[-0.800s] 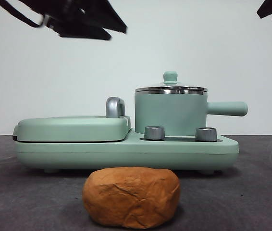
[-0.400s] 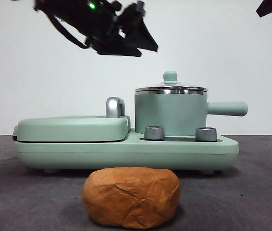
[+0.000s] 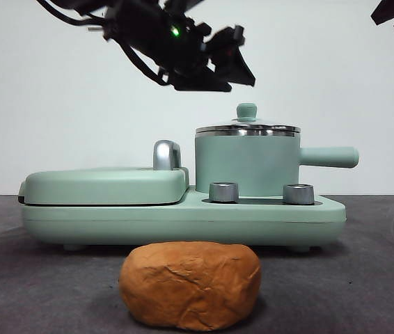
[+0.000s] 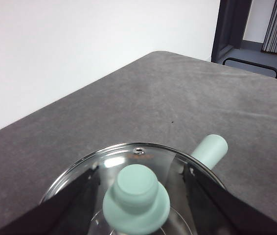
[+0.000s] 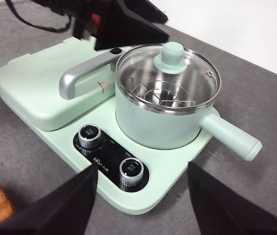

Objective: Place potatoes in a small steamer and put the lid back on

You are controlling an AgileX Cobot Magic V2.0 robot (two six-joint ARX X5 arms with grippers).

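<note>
Front view shows the left pincer spread open, empty, just above the lid on the small steamer. Bread lies on the tabletop; right pincer waits open.

You will find very little to read here. On the black control strip of the mint-green cooker base, between its two steel dials, there is a short line of white print, but it is too small and blurred for you to make out any letters. On the flat griddle cover, by the chrome handle, you see a small triangular warning sign. Nothing else carries readable text.
</note>
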